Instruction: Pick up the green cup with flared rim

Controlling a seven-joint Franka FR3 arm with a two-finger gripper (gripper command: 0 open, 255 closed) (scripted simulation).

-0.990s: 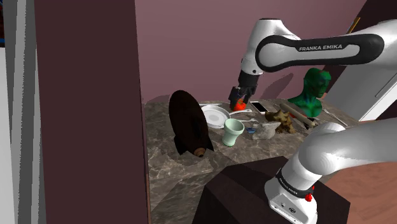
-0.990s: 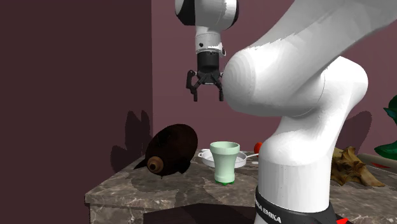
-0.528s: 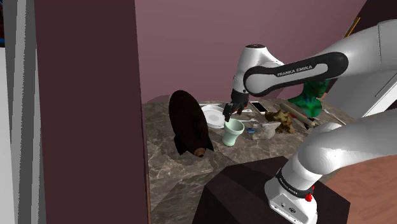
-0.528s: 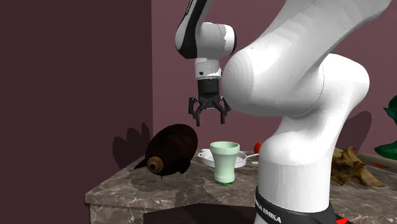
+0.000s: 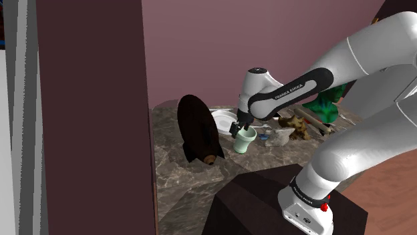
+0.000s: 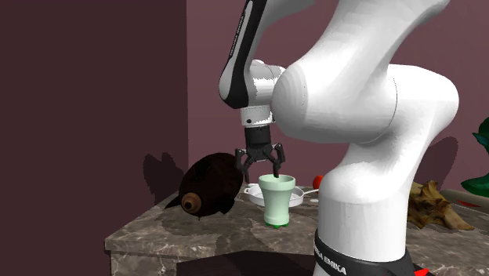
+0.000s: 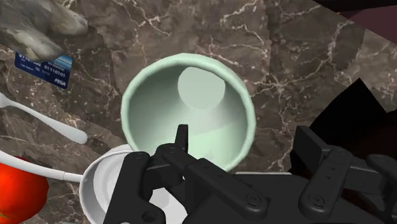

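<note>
The pale green cup [image 5: 245, 139] with a flared rim stands upright on the marble counter [image 5: 175, 175], close to its front edge. It also stands out in the second exterior view, cup [image 6: 277, 201]. My black gripper [image 6: 261, 165] hangs open right at the cup's rim, pointing down. Seen from the wrist, the cup [image 7: 203, 83] opens straight below the gripper [image 7: 247, 136]: one finger [image 7: 182, 135] reaches inside the bowl, the other finger [image 7: 313, 147] is outside, and the cup wall lies between them. Neither finger touches it.
A dark brown vessel [image 5: 198, 128] lies on its side just beside the cup. A white plate [image 5: 225, 121] lies behind it, with a red fruit [image 7: 18, 191], a white spoon [image 7: 46, 121] and a blue card [image 7: 42, 67] nearby. Brown driftwood [image 5: 295, 126] and a green bust [image 5: 328, 100] stand further right. A tall dark panel [image 5: 93, 113] blocks the left.
The arm has bent down and the gripper has dropped from high above the counter to the cup's rim, staying open. The cup has not moved.
</note>
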